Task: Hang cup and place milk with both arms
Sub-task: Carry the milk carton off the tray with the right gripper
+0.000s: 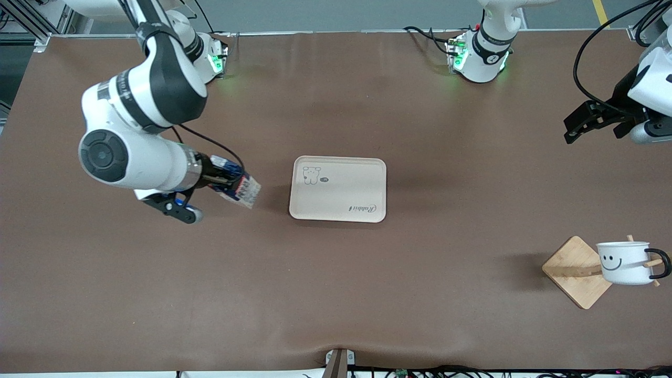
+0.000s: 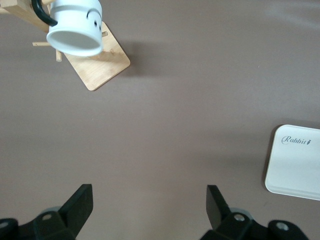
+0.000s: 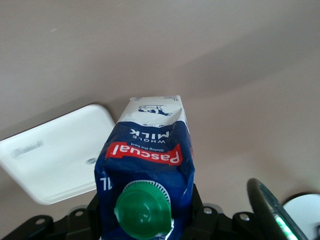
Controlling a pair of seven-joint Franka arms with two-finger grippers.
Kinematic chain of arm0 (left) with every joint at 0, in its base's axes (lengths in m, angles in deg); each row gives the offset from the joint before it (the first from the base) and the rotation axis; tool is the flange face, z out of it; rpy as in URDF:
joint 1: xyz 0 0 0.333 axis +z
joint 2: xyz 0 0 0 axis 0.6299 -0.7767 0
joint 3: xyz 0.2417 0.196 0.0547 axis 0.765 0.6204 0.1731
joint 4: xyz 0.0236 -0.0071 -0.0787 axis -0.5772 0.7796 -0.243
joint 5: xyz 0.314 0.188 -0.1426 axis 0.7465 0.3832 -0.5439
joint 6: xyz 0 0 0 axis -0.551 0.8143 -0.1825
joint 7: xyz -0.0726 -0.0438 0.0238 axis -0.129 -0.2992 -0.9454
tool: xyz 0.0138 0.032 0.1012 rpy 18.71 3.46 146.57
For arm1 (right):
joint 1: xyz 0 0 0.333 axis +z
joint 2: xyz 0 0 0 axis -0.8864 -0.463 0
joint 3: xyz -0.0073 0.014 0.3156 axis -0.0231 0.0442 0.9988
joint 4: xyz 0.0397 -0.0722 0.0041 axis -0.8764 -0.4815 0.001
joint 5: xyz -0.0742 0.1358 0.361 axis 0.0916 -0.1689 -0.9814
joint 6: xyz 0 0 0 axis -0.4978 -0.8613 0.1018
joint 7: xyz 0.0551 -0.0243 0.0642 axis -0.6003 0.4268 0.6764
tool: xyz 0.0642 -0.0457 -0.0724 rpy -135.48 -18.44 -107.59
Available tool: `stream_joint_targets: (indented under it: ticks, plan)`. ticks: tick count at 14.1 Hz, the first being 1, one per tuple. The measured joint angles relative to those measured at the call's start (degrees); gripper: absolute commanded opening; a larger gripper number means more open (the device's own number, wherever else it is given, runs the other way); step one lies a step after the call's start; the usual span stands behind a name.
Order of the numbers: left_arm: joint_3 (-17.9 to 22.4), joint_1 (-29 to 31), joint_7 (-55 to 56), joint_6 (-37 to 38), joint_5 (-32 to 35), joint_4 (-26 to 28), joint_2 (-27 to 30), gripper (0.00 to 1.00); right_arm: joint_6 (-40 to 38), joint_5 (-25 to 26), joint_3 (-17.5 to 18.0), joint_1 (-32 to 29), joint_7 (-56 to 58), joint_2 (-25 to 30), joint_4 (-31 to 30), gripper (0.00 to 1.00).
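Note:
The blue milk (image 1: 239,186) carton with its green cap (image 3: 144,207) is tilted in the air, with my right gripper (image 1: 228,181) shut on its upper part. It is over the table beside the cream tray (image 1: 337,210), toward the right arm's end. The white smiley cup (image 1: 625,262) hangs by its black handle (image 1: 662,262) on a peg of the wooden rack (image 1: 569,273), near the left arm's end. My left gripper (image 1: 569,131) is open and holds nothing, up over the table edge at that end. In the left wrist view the cup (image 2: 75,27) and rack (image 2: 102,67) lie well away from the open fingers (image 2: 80,200).
The tray (image 2: 295,170) lies flat in the middle of the brown table (image 1: 420,294) with nothing on it, and shows in the right wrist view as the tray (image 3: 55,155) beside the carton. Cables and a camera mount (image 1: 338,363) sit at the table's nearest edge.

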Motion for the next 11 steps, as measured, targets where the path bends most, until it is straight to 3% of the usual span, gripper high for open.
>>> stream_joint_targets:
  ticks: [3, 8, 11]
  plan:
    - [0.2, 0.0, 0.1, -1.6, 0.0, 0.6, -0.2, 1.0, -0.4, 11.2, 0.2, -0.2, 6.4, 0.2, -1.4, 0.0]
    - [0.5, 0.1, 0.1, -3.4, 0.0, 1.2, -1.0, 1.0, -0.3, 13.2, -0.1, -7.1, 18.0, 2.6, -5.4, 0.0]
    - [0.7, 0.7, 0.2, -3.4, 0.0, 1.2, -1.0, 1.0, 7.3, 13.2, -0.1, -12.5, 25.0, 6.3, -14.4, 0.0]
